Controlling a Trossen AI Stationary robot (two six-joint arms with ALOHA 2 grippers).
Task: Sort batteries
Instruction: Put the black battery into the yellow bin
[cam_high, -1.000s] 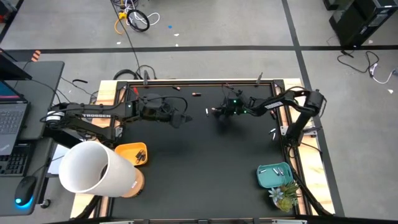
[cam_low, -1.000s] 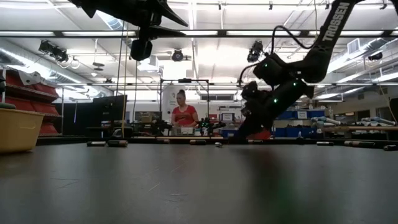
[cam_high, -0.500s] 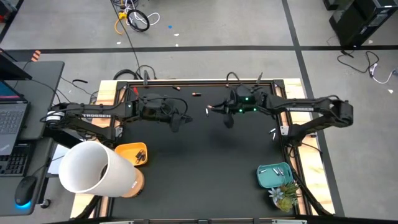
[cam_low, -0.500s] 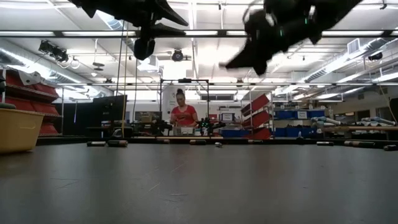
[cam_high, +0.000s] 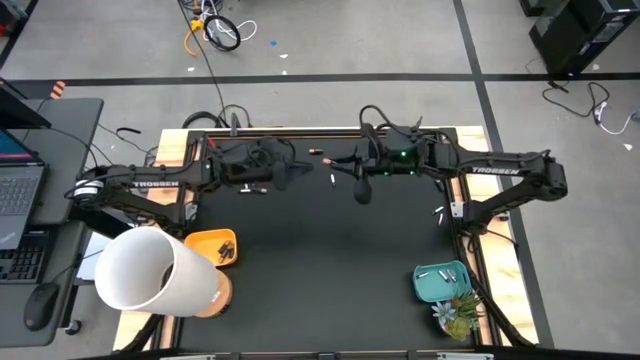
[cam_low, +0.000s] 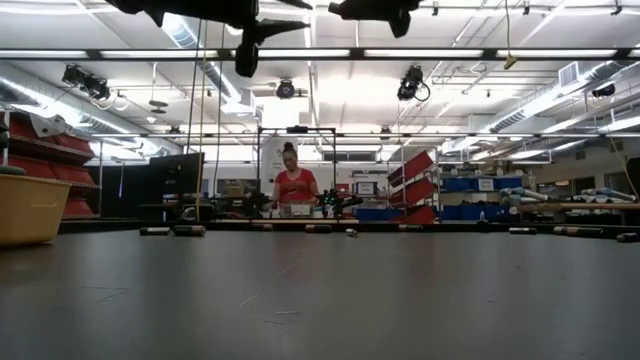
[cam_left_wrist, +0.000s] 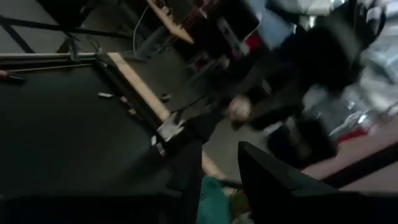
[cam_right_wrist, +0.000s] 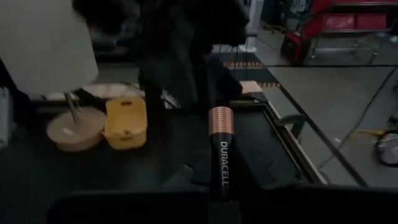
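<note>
In the right wrist view a black battery (cam_right_wrist: 222, 146) with a copper end stands out ahead of my right gripper (cam_right_wrist: 221, 186), which is shut on it. That gripper (cam_high: 350, 168) hangs high over the mat's far middle. My left gripper (cam_high: 296, 172) faces it from the left, also high, open (cam_left_wrist: 217, 180) with nothing between its fingers. Loose batteries lie flat on the mat near the far edge (cam_high: 315, 151) and near the right edge (cam_high: 437, 211). In the low view both grippers show only at the top, left (cam_low: 248, 45) and right (cam_low: 385, 12). My right gripper pinches the battery's black body (cam_right_wrist: 222, 180) at its rear end between the two fingers. The battery lies along the fingers and sticks out ahead of them, its copper end (cam_right_wrist: 221, 118) free. It is lifted clear of the mat.
A yellow bin (cam_high: 212, 247) holding batteries sits at the near left beside a white lamp shade (cam_high: 150, 270). A teal tray (cam_high: 442, 282) with batteries and a small plant (cam_high: 455, 315) stand at the near right. A person stands in the room beyond the table (cam_low: 292, 185).
My right gripper has risen from just above the mat to high over it, carrying the battery, has tipped from slanting down toward level, and has drifted toward the far edge. My left gripper has risen slightly, tipped upward and shifted toward the far edge.
</note>
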